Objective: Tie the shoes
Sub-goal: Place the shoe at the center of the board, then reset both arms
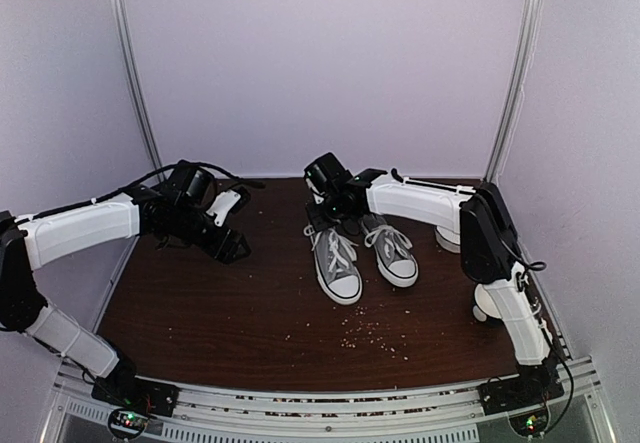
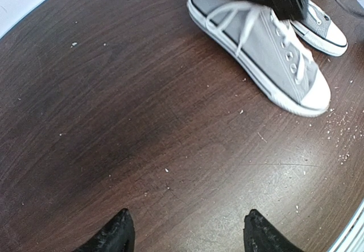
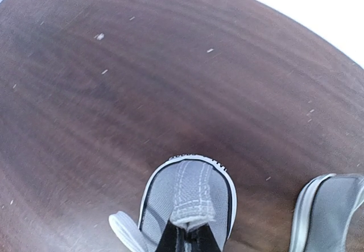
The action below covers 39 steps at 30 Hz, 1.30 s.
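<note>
Gaping left gripper (image 2: 187, 222) well apart from shoes (image 2: 267, 50)

- The left shoe (image 1: 337, 266) is small and grey, with a white toe cap and a white sole.
- It stands flat on the brown table (image 1: 230, 313), toe toward the near edge.
- Its long white laces (image 2: 245, 33) lie loose over the top and side.
- The right shoe (image 1: 393, 253) looks the same and stands just beside it, a bit farther back.
</note>
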Tool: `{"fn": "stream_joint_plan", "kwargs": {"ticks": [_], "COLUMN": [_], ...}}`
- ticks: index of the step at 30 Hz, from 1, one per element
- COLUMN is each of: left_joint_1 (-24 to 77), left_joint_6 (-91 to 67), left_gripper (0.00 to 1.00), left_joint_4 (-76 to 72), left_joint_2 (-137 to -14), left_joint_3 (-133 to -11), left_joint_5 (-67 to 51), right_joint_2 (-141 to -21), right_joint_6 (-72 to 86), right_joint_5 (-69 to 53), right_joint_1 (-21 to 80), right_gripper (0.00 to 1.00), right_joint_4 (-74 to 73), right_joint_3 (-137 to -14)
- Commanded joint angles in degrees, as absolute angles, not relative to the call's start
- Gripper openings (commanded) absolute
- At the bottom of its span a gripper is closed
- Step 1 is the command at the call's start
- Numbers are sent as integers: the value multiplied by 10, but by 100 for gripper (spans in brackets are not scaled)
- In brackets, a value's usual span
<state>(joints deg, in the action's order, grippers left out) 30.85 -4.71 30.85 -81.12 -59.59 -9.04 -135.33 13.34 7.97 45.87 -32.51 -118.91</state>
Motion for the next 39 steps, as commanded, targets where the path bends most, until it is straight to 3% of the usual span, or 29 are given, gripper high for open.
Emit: {"fn": "stream_joint_plan", "kwargs": {"ticks": [1, 7, 9, 11, 15, 19, 22, 27, 33, 39], "left_joint_1": [306, 306, 306, 306, 306, 306, 306, 284, 253, 217], "left_joint_6": [-53, -53, -54, -55, -60, -65, -70, -82, -69, -89], "left_gripper": [67, 68, 68, 68, 68, 69, 70, 85, 97, 98], "left_joint_4": [284, 285, 286, 293, 308, 343, 364, 317, 233, 80], "left_joint_2": [-807, -806, -806, -806, -782, -731, -683, -579, -489, -470], "left_joint_3": [-589, -589, -588, -590, -590, -600, -597, -527, -451, -339], "left_joint_5": [-91, -89, -89, -86, -75, -16, 64, 233, 357, 462], "right_joint_2": [-1382, -1381, -1378, -1370, -1306, -1167, -1045, -858, -685, -533], "right_joint_6": [123, 157, 159, 158, 151, 143, 150, 160, 200, 179], "right_joint_5": [84, 100, 103, 105, 90, 68, 68, 84, 73, 105], "right_joint_1": [445, 446, 446, 446, 446, 441, 423, 359, 246, 212], "right_gripper": [0, 0, 16, 41, 76, 100, 100, 100, 100, 100], "right_joint_4": [-351, -341, -344, -352, -347, -299, -246, -159, -66, 23], "right_joint_3": [-1250, -1236, -1237, -1237, -1202, -1084, -957, -716, -466, -307]}}
